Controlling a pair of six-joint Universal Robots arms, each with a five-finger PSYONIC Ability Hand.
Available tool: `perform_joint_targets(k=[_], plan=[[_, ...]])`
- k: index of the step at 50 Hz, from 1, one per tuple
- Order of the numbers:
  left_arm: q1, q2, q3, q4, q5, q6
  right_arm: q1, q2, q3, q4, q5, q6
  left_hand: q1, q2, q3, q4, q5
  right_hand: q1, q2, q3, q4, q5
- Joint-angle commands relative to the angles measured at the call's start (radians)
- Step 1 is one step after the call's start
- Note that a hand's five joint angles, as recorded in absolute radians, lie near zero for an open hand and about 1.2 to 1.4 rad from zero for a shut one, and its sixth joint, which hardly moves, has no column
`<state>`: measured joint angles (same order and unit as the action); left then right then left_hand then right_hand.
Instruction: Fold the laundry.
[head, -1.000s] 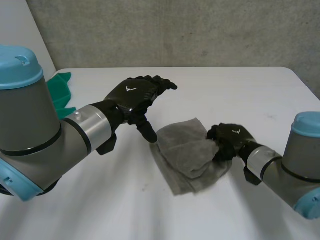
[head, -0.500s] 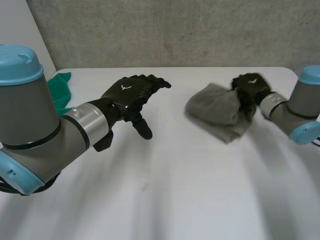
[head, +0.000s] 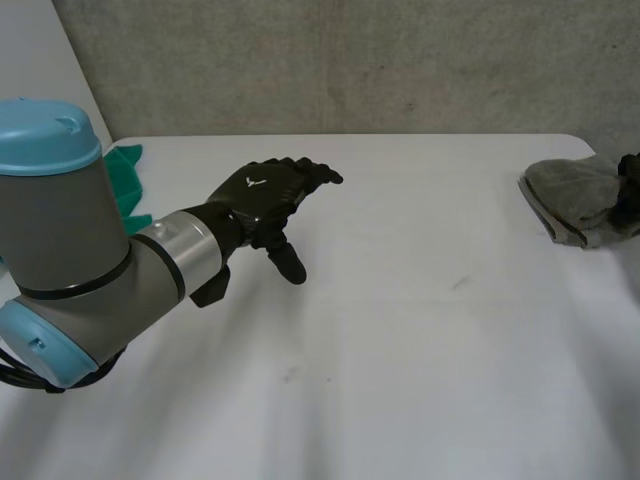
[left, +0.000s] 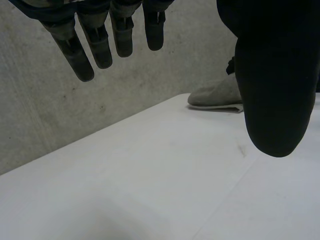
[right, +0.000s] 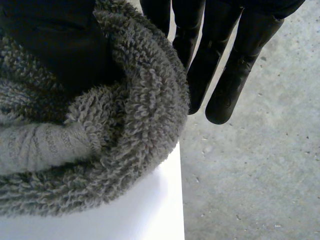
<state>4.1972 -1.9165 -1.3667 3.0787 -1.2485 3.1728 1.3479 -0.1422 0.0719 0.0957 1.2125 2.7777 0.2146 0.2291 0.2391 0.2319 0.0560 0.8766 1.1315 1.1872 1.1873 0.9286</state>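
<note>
Towel (head: 574, 198) sits bunched at table (head: 400, 350) edge, pinched by right hand (head: 632, 170).

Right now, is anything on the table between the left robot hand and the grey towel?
Nothing visible. The white table lies bare between the open left robot hand and the folded grey terry towel, gripped by the right robot hand at the table's edge.

The right hand (head: 632, 185) is mostly cut off at the head view's edge, with part of the towel (head: 575, 200) it seems to pinch. The left arm (head: 80, 240) hides part of a green thing (head: 125, 165).
</note>
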Motion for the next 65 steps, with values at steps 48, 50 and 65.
perform_joint_targets(k=[48,50,65], plan=[[0.460,-0.053,0.064,0.110,-0.101,0.255,0.494,-1.353,1.505,-0.237,-0.017,-0.076,-0.030,-0.045,-0.055,-0.048,-0.046,-0.702,-0.957,-1.013,-1.013,-0.929],[0.523,-0.131,0.104,0.110,-0.101,0.331,0.562,-1.367,1.586,-0.272,-0.031,-0.076,-0.028,-0.042,-0.052,-0.045,-0.043,-0.702,-0.957,-1.013,-1.013,-0.929],[0.704,-0.579,0.374,0.120,-0.163,0.786,0.655,-1.349,1.795,-0.292,-0.027,-0.121,0.775,0.760,0.751,0.758,0.759,-0.702,-0.957,-1.013,-1.013,-0.929]])
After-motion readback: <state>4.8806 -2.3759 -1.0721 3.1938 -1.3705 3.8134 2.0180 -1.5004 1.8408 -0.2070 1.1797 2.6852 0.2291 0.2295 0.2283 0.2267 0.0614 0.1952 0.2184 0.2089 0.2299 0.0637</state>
